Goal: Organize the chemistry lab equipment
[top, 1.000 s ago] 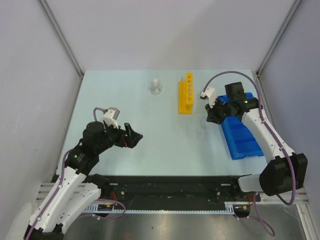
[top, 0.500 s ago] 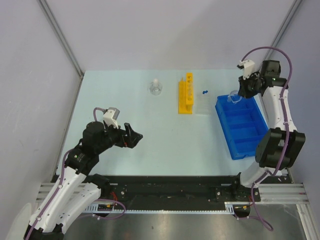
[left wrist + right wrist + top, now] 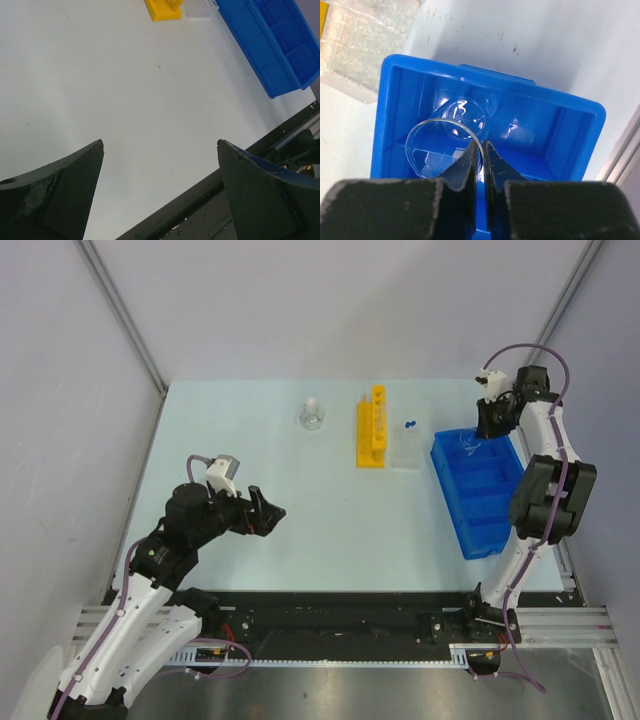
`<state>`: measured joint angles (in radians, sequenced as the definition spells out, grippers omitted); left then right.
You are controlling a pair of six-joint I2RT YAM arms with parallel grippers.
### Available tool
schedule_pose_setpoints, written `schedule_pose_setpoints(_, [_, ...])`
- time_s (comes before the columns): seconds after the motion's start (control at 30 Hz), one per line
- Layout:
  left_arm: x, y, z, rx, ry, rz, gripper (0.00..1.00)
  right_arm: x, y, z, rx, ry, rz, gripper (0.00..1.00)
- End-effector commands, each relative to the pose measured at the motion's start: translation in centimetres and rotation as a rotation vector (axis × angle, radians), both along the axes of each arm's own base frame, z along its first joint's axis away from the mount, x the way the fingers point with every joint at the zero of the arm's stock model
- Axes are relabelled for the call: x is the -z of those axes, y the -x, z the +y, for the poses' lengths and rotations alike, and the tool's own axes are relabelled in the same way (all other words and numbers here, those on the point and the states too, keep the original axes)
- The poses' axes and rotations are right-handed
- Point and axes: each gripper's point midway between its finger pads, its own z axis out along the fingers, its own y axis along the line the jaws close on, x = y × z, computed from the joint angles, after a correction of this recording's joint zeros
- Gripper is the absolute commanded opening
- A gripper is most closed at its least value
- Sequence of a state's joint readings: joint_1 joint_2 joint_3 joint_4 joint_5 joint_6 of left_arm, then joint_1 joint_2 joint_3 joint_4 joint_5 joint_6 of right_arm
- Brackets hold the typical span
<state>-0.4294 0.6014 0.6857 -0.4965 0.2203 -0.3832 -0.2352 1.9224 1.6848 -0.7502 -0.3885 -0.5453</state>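
Right pincer (image 3: 481, 150): clenched on beaker (image 3: 445, 137) rim; beaker body at 10 o'clock, in bin (image 3: 560, 125) end compartment.
Left pincer (image 3: 160, 145): released, well apart.

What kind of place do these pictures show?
Probably a robot test cell staged as a chemistry bench: a walled-in table bearing a yellow tube rack, a blue compartmented bin and a stoppered flask.

1. One yellow holed tube rack (image 3: 372, 427).
2. One blue compartmented bin (image 3: 487, 523).
3. One small clear flask with white stopper (image 3: 312, 416).
4. One small clear beaker (image 3: 445, 140).
5. Two thin blue-capped tubes (image 3: 409, 424), counted by their caps.
6. One clear tray (image 3: 405, 454).
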Motion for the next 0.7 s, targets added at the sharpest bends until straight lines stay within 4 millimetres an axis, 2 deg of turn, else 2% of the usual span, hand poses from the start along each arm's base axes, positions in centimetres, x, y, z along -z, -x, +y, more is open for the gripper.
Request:
schedule_pose_setpoints(0.0, [-0.4, -0.3, 0.1, -0.002, 0.000, -0.028, 1.00, -1.5, -2.6, -0.4, 0.025, -0.003, -0.072, 0.07])
schedule_pose_setpoints(0.3, [-0.4, -0.4, 0.1, -0.001, -0.001, -0.024, 1.00, 2.1, -3.6, -0.4, 0.036, -0.018, -0.013, 0.08])
schedule_pose_setpoints(0.5, [-0.4, -0.5, 0.3, -0.008, -0.001, -0.025, 1.00, 4.0, -3.3, -0.1, 0.037, -0.030, 0.036, 0.10])
schedule_pose_setpoints(0.6, [-0.5, -0.5, 0.3, -0.008, 0.000, -0.028, 1.00, 4.4, -2.8, 0.2, 0.032, -0.033, 0.049, 0.16])
schedule_pose_setpoints(0.67, [-0.5, -0.5, 0.3, -0.007, -0.001, -0.029, 1.00, 4.4, -2.6, 0.1, 0.031, -0.032, 0.051, 0.25])
